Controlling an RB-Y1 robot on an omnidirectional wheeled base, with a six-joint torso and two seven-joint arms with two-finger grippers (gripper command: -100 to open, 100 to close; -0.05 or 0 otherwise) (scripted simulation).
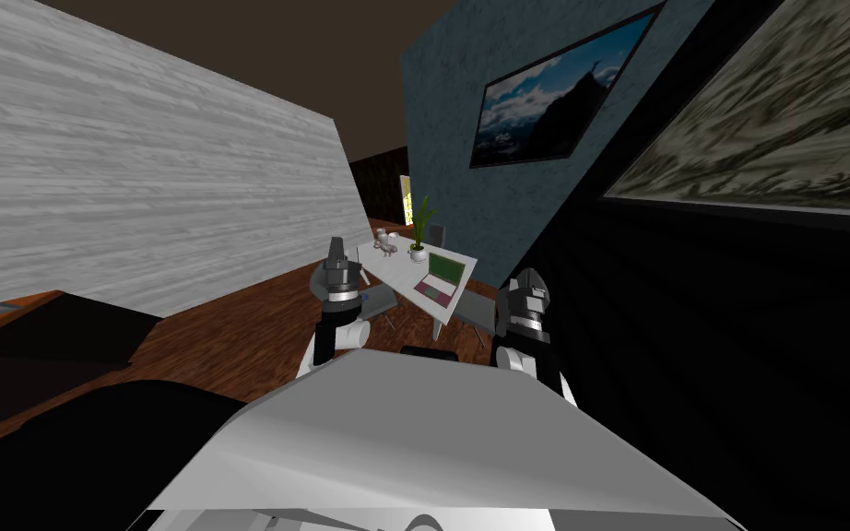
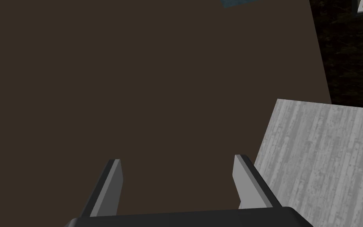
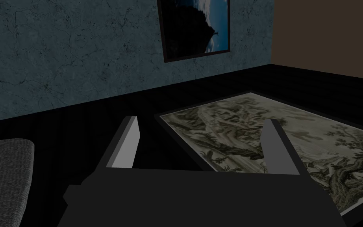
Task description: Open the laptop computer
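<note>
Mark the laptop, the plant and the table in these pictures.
laptop (image 1: 446, 269): head view, on its green screen.
plant (image 1: 423, 219): head view, on its green leaves.
table (image 1: 402, 274): head view, on the bare white top beside the laptop.

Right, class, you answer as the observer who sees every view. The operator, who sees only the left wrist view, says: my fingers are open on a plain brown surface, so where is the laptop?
Observer: In the head view, the laptop sits on a white table ahead, well beyond both arms.
Operator: Is it shut?
Observer: It doesn't look shut. Its lid appears raised, with a green screen showing.
Operator: And my other arm?
Observer: The right gripper is held up level with the left gripper. Its fingers are open and hold nothing.
</note>
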